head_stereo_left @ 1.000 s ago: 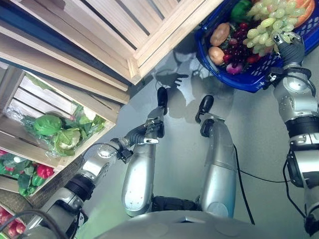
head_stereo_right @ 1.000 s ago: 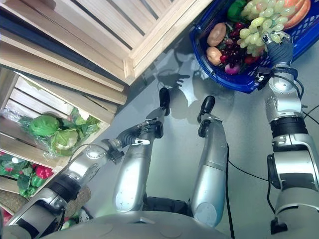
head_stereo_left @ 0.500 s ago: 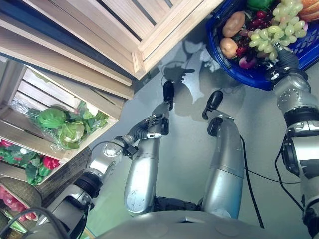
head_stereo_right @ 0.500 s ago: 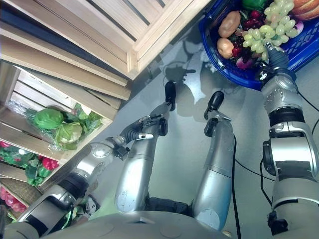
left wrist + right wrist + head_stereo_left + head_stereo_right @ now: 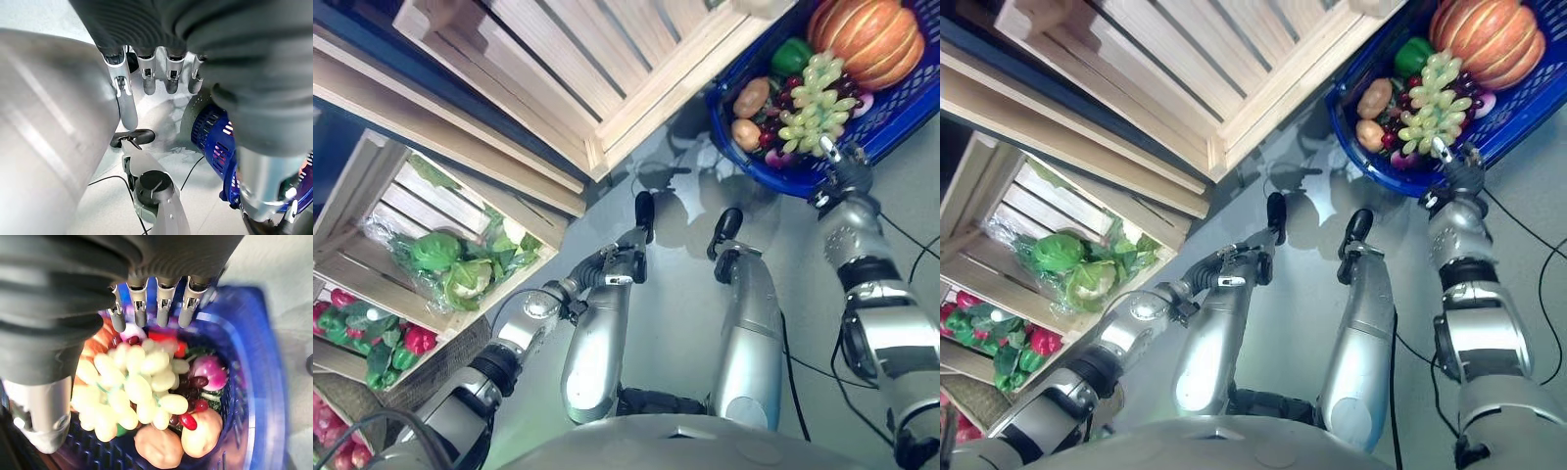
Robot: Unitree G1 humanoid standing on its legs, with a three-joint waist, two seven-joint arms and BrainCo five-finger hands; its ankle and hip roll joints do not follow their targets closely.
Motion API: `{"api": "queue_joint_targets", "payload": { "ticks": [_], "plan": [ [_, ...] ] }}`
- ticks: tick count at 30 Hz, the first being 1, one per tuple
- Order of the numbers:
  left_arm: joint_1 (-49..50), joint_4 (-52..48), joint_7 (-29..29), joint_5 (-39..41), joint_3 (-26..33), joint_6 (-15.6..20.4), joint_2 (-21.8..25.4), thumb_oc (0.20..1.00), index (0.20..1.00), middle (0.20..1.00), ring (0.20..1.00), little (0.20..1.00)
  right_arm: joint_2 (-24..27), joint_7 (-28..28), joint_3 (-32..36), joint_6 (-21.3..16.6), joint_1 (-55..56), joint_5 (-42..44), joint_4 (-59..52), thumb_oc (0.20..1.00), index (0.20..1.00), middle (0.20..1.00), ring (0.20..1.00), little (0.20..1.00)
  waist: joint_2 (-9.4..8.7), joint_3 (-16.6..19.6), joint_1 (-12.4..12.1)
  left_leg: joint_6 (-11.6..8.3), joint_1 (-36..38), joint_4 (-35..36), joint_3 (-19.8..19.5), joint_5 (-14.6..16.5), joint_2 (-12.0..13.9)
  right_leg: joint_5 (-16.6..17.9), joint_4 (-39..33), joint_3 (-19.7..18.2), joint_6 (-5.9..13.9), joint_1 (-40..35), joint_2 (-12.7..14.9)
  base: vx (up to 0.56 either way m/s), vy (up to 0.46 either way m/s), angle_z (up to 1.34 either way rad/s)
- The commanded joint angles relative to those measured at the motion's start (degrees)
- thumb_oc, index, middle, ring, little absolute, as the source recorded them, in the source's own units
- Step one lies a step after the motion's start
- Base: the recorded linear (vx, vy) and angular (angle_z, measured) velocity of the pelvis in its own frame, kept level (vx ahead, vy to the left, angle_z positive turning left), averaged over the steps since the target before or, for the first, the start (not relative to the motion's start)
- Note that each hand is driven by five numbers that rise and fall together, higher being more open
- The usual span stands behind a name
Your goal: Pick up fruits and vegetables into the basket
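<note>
A blue basket (image 5: 736, 157) stands on the floor at the upper right. It holds an orange pumpkin (image 5: 864, 34), a green pepper (image 5: 790, 56), two potatoes (image 5: 750, 97), dark red grapes and a bunch of green grapes (image 5: 811, 106) on top. My right hand (image 5: 835, 164) reaches over the basket's near rim, its fingers (image 5: 165, 303) straight just above the green grapes (image 5: 137, 387) and its thumb beside them. My left hand (image 5: 607, 264) hangs low by my side with relaxed fingers (image 5: 124, 98) and holds nothing.
Stacked wooden crates (image 5: 558, 78) run across the upper left. An open crate (image 5: 372, 186) at the left holds cabbages (image 5: 438, 253) in plastic wrap. Below it are red peppers (image 5: 411, 340) among green leaves. Grey floor lies between the crates and the basket.
The camera has shifted, so more of the basket and the pumpkin show. The right hand stays at the green grapes, which now lie nearer the potatoes. The left hand has not moved.
</note>
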State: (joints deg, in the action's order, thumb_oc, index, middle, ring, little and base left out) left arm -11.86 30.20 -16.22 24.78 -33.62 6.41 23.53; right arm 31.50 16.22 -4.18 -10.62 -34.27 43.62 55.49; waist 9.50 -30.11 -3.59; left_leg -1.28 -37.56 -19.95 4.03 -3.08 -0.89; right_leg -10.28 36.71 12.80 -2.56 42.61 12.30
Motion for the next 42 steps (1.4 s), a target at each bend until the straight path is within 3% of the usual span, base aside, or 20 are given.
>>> {"api": "queue_joint_targets", "payload": {
  "ticks": [1,9,12,14,18,25,32,35,42],
  "plan": [
    [10.40,2.91,-3.07,-1.20,-3.32,-3.47,0.50,1.000,1.000,1.000,1.000,1.000,0.32,1.03,2.29,-6.82,5.92,-3.77,-3.14,1.000,1.000,1.000,1.000,1.000,0.86,0.32,2.03,2.34,6.31,-0.59,2.61,8.97,-2.01,1.36,-4.72,0.26,3.23,-4.75,-4.80,-0.08,0.147,0.00],
    [11.26,8.14,-3.15,-2.14,1.35,-3.31,-0.78,1.000,1.000,1.000,1.000,1.000,-6.93,-2.43,-2.01,-11.05,16.76,-9.99,-5.57,1.000,1.000,1.000,1.000,1.000,-3.26,0.32,3.91,2.09,19.42,4.10,2.19,8.73,-1.41,3.13,-12.74,0.07,4.35,-20.00,-5.85,0.00,0.079,-0.05],
    [11.47,10.93,-2.68,-4.09,2.83,-2.80,-1.55,1.000,1.000,1.000,1.000,1.000,-8.75,-4.77,-3.24,-10.82,19.11,-11.78,-4.81,1.000,1.000,1.000,1.000,1.000,-4.54,0.32,4.29,1.84,24.54,5.96,2.09,8.49,-0.91,3.55,-15.59,0.03,4.63,-25.90,-6.21,0.05,0.027,-0.12],
    [11.99,13.95,-3.85,-3.86,4.21,-1.78,-2.80,1.000,1.000,1.000,1.000,1.000,-9.87,-7.32,-4.03,-9.86,21.44,-13.18,-3.84,1.000,1.000,1.000,1.000,1.000,-5.50,2.15,4.44,1.60,28.08,8.10,2.03,8.19,-0.51,3.87,-18.57,-0.04,4.96,-30.18,-6.57,0.10,0.018,-0.06],
    [12.33,18.49,-5.66,-3.68,7.26,-0.72,-5.23,1.000,1.000,1.000,1.000,1.000,-12.77,-17.25,-5.59,-6.13,25.97,-15.16,-1.28,1.000,1.000,1.000,1.000,1.000,-7.27,7.71,4.35,1.48,34.43,13.64,2.07,7.58,-0.34,4.88,-24.78,-0.47,6.04,-37.24,-7.39,0.13,0.014,-0.06],
    [10.89,26.20,-5.66,-6.45,10.40,1.44,-7.35,1.000,1.000,1.000,1.000,1.000,-16.08,-27.23,-9.20,0.86,29.52,-19.81,2.96,1.000,1.000,1.000,1.000,1.000,-9.03,14.46,3.85,1.54,39.52,18.15,2.52,6.81,-0.08,6.64,-29.39,-0.63,7.07,-42.17,-7.63,0.05,0.000,-0.03],
    [8.31,33.31,-7.34,-4.05,13.86,-1.68,-9.41,1.000,1.000,1.000,1.000,1.000,-18.40,-32.77,-10.51,10.37,29.61,-22.63,10.06,1.000,1.000,1.000,1.000,1.000,-9.94,17.96,3.23,1.74,42.92,18.49,2.77,7.70,-0.65,7.38,-32.20,-0.23,7.04,-46.16,-7.64,0.00,-0.002,0.01],
    [7.46,36.68,-9.56,-5.43,15.04,-5.51,-11.00,1.000,1.000,1.000,1.000,1.000,-19.30,-34.81,-10.15,15.82,29.29,-21.63,13.55,1.000,1.000,1.000,1.000,1.000,-10.00,19.24,2.93,1.95,44.83,18.75,2.57,8.08,-1.01,7.15,-33.01,0.22,6.67,-48.48,-7.87,0.01,-0.013,0.03],
    [6.23,39.87,-11.62,-5.75,16.31,-10.81,-12.23,1.000,1.000,1.000,1.000,1.000,-19.44,-37.31,-10.16,22.07,29.01,-24.16,16.35,1.000,1.000,1.000,1.000,1.000,-9.98,20.64,3.13,2.30,47.20,18.68,2.59,8.81,-1.27,6.42,-33.38,0.35,6.21,-51.12,-8.12,0.00,0.000,0.01]
  ]
}}
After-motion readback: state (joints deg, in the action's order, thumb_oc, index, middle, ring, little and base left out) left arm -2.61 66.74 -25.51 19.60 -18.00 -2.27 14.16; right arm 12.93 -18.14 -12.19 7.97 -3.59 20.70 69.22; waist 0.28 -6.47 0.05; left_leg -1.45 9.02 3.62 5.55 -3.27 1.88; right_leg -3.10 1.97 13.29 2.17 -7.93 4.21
